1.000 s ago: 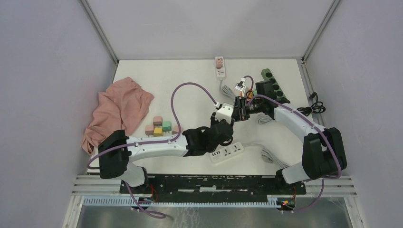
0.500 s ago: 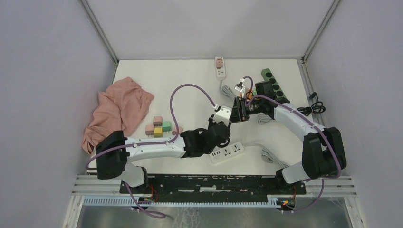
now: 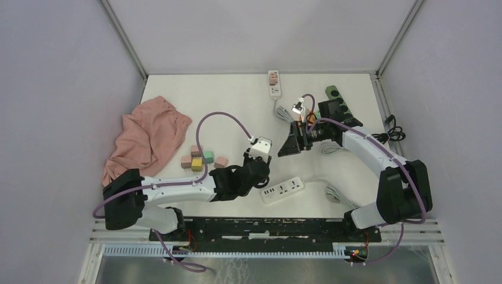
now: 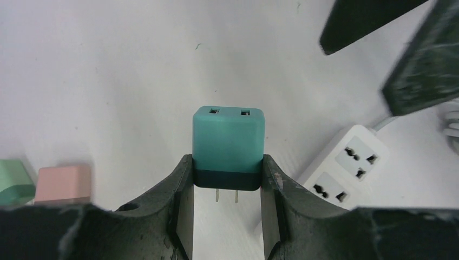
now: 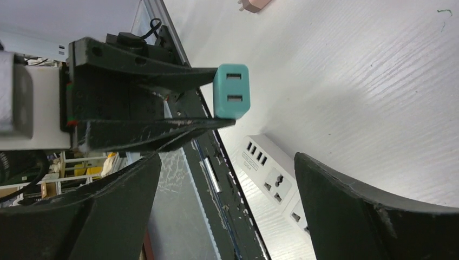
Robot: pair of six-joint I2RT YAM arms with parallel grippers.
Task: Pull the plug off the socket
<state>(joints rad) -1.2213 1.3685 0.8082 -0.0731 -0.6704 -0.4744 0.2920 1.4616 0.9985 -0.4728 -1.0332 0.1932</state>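
my left fingers (image 4: 181, 203) clamped on plug (image 4: 229, 142), prongs free | right fingers (image 5: 368, 208) apart | next: lay it gently on counter (image 4: 108, 81)

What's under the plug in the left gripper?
White table only; its two prongs hang free. The power strip lies off to the side. The patch right behind the plug is bare.

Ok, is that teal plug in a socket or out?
Out. The teal plug is clamped in the left gripper, its two metal prongs bare, apart from the white power strip.
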